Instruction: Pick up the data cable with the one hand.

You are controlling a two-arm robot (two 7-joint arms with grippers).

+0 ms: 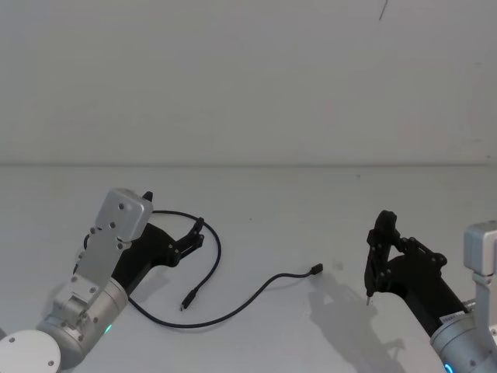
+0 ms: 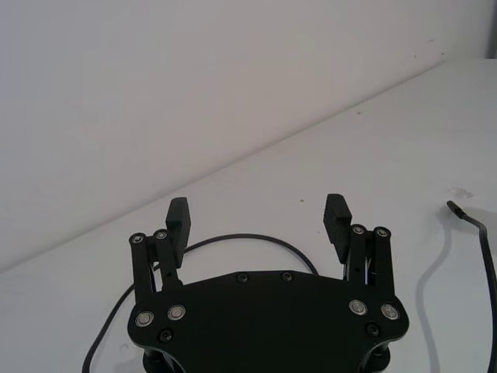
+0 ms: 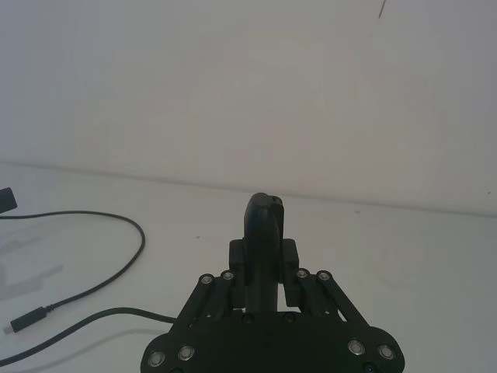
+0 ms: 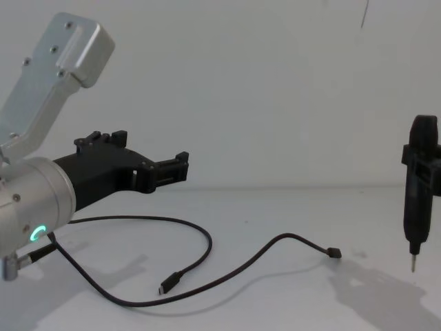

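Note:
The data cable (image 1: 220, 250) is thin and black and lies in loose curves on the white table (image 1: 295, 210). One plug (image 1: 189, 299) rests inside the loop, the other plug (image 1: 316, 270) lies toward the middle. My left gripper (image 1: 196, 231) hovers open over the cable's loop, with nothing between its fingers (image 2: 338, 217); the cable (image 2: 248, 236) curves on the table beyond them. In the chest view the left gripper (image 4: 180, 165) is well above the cable (image 4: 209, 243). My right gripper (image 1: 383, 225) is shut on a black pen-like tool, off to the right of the cable.
The black tool with a thin metal tip (image 4: 412, 264) is held tip down in the right gripper (image 4: 422, 148). A plain white wall stands behind the table. A length of the cable (image 3: 140, 233) and a plug (image 3: 27, 318) lie to one side of the right gripper (image 3: 264, 210).

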